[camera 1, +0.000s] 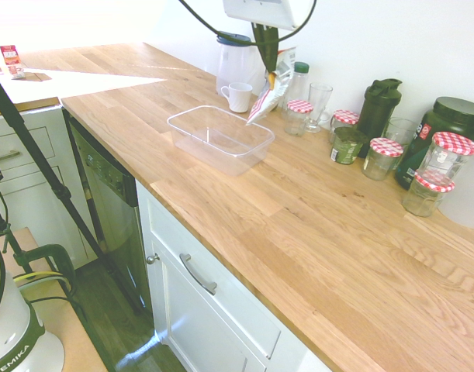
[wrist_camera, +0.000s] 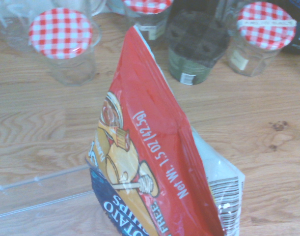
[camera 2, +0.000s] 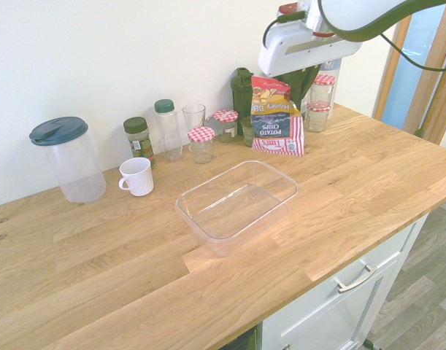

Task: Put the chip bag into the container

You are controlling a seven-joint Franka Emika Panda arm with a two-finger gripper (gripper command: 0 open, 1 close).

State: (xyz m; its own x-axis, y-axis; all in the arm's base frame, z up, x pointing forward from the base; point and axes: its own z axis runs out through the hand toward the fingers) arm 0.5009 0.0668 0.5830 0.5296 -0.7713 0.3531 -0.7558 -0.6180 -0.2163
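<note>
Five glass jars [camera 1: 382, 160] with red-checked lids stand on the counter, two of them stacked one on the other. There is one chip bag [camera 2: 277, 120], one clear plastic container [camera 2: 237, 208], one white mug [camera 2: 137, 177] and one pitcher [camera 2: 78, 164] with a dark lid. Two green-capped vessels are there: one spice jar [camera 2: 139, 142] and one tall clear bottle [camera 2: 168, 133]. At least two drinking glasses [camera 1: 320, 103] show, along with one small green pot [camera 1: 347, 145], one dark shaker [camera 1: 378, 111] and one big dark tub [camera 1: 446, 124]. One red-and-white packet [camera 1: 12, 62] stands farther off. The cabinets show two bar handles [camera 1: 198, 273] and one round knob [camera 1: 152, 258].
</note>
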